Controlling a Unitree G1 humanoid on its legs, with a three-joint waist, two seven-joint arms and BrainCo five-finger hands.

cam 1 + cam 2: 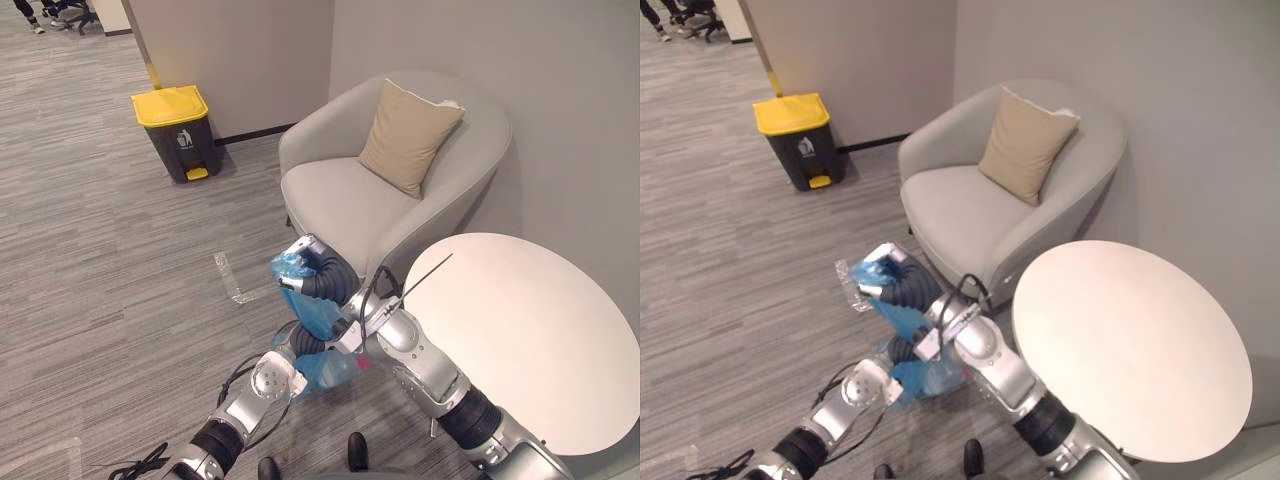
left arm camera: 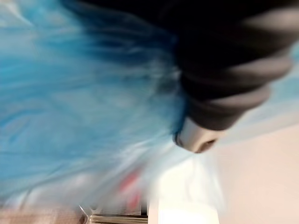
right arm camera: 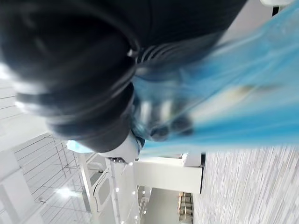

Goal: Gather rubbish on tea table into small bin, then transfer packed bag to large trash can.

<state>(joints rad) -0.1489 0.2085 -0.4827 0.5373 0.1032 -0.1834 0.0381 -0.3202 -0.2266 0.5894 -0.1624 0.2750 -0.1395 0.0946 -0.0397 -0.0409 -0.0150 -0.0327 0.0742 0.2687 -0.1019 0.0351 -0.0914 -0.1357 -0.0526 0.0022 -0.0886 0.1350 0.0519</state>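
Blue bag swathes right hand and left hand; contents indistinct.

No legible text anywhere. Sole marking: small white pictogram label on dark front of yellow-lidded trash can, too small to read.

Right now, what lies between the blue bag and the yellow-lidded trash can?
Grey floor, bare except a white tape mark near the blue bag, up to the yellow-lidded trash can; left eye view.
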